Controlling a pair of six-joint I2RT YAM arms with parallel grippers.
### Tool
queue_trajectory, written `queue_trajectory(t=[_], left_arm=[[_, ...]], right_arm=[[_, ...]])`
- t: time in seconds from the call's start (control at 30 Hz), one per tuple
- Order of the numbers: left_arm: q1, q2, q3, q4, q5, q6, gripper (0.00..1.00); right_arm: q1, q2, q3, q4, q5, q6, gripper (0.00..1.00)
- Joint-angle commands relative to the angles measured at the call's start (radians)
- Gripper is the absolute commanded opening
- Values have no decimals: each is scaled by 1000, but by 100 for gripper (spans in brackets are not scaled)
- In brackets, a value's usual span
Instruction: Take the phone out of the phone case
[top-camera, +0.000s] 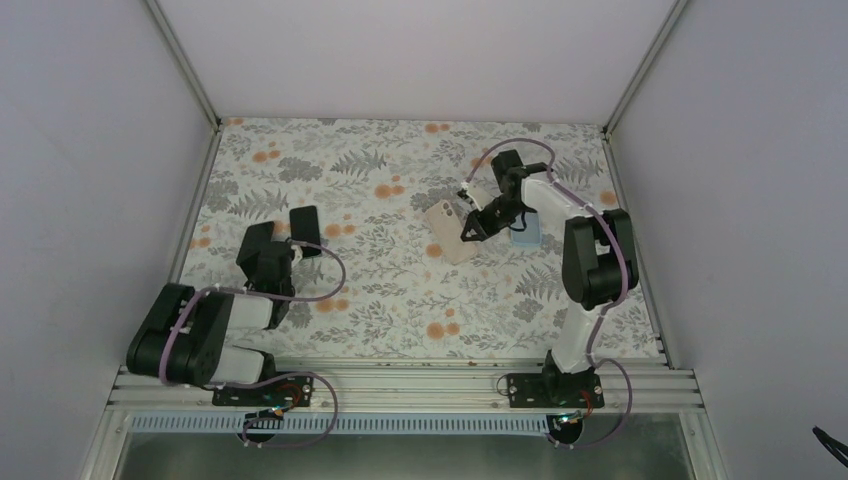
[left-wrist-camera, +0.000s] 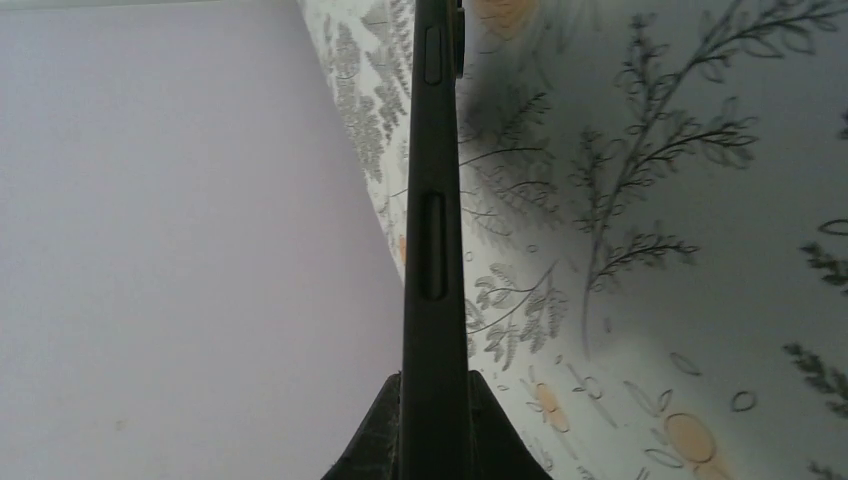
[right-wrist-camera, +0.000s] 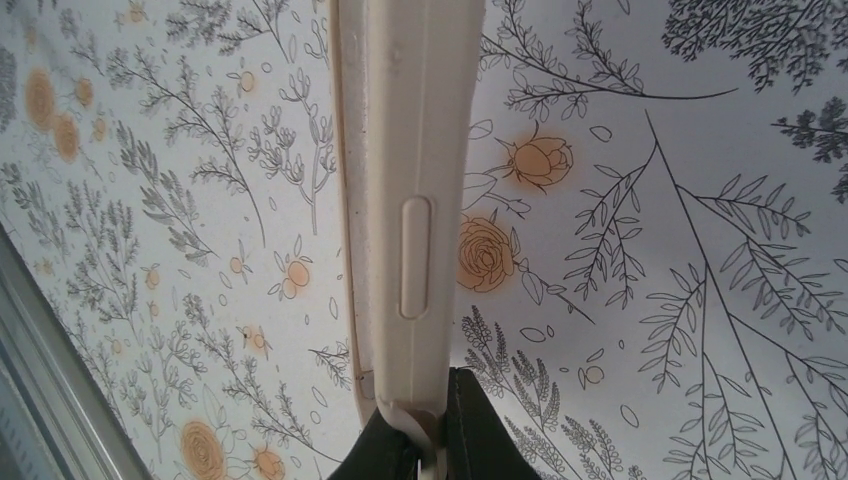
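Note:
A beige phone case (top-camera: 448, 231) is held above the floral table right of centre, camera cut-out facing up; whether a phone sits inside it I cannot tell. My right gripper (top-camera: 478, 225) is shut on its right edge. In the right wrist view the case (right-wrist-camera: 410, 180) runs edge-on upward from my gripper (right-wrist-camera: 430, 420), its corner pinched and slightly peeled between the black fingers (right-wrist-camera: 485, 435). A black phone-shaped slab (top-camera: 305, 230) is held up at the left. My left gripper (top-camera: 290, 243) is shut on its near end. In the left wrist view the slab (left-wrist-camera: 433, 200) shows edge-on, side buttons visible, clamped in my gripper (left-wrist-camera: 434, 410).
A light blue flat object (top-camera: 526, 232) lies just right of the right gripper, partly under the right arm. The white left wall (left-wrist-camera: 180, 250) stands close beside the black slab. Metal frame posts (top-camera: 190, 60) mark the back corners, and a rail (top-camera: 400, 385) runs along the near edge.

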Motion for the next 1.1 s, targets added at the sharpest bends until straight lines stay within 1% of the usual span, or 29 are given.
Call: queue_trajectory(t=[0.0, 0.07, 0.1, 0.2, 0.3, 0.33, 0.37, 0.4, 0.43, 0.5, 0.67, 0.73, 0.8, 0.83, 0.87, 0.9, 1.0, 1.07], left_arm=[[11, 88, -8, 212, -14, 13, 2], [14, 117, -15, 197, 9, 24, 2], [16, 126, -12, 168, 18, 21, 2], [22, 121, 15, 27, 52, -13, 4], [21, 78, 47, -177, 122, -57, 15], [22, 63, 65, -247, 146, -68, 20], [22, 50, 78, -315, 176, -76, 24], [22, 37, 90, -372, 200, -85, 26], [23, 26, 101, -425, 217, -94, 31], [24, 3, 121, -530, 243, -106, 39], [24, -31, 183, -771, 293, -136, 53], [24, -54, 216, -893, 319, -154, 62], [24, -98, 258, -1028, 369, -171, 85], [25, -124, 285, -1098, 399, -179, 95], [24, -153, 314, -1175, 436, -182, 99], [24, -179, 363, -1245, 503, -184, 100], [24, -244, 501, -1429, 644, -187, 100], [26, -267, 614, -1530, 728, -199, 100]], right_arm=[[11, 37, 34, -44, 28, 6, 4], [11, 49, 29, -57, 33, -1, 4], [8, 52, 27, -63, 32, -3, 5], [3, 55, 36, -102, 11, -6, 24], [3, 28, 48, -125, 49, 11, 54], [4, 18, 55, -137, 69, 10, 68], [3, 7, 62, -166, 85, 0, 77], [3, -1, 71, -189, 94, -13, 91], [3, -11, 80, -204, 109, -22, 98], [4, -36, 95, -230, 154, -29, 100], [3, -97, 149, -313, 221, -69, 100], [2, -129, 160, -337, 254, -83, 100], [1, -161, 167, -357, 293, -94, 100], [1, -180, 169, -360, 320, -97, 100], [0, -192, 169, -358, 352, -94, 100], [-1, -221, 169, -353, 389, -91, 100], [-6, -273, 169, -309, 512, -72, 100], [-18, -311, 173, -223, 612, -48, 100]])
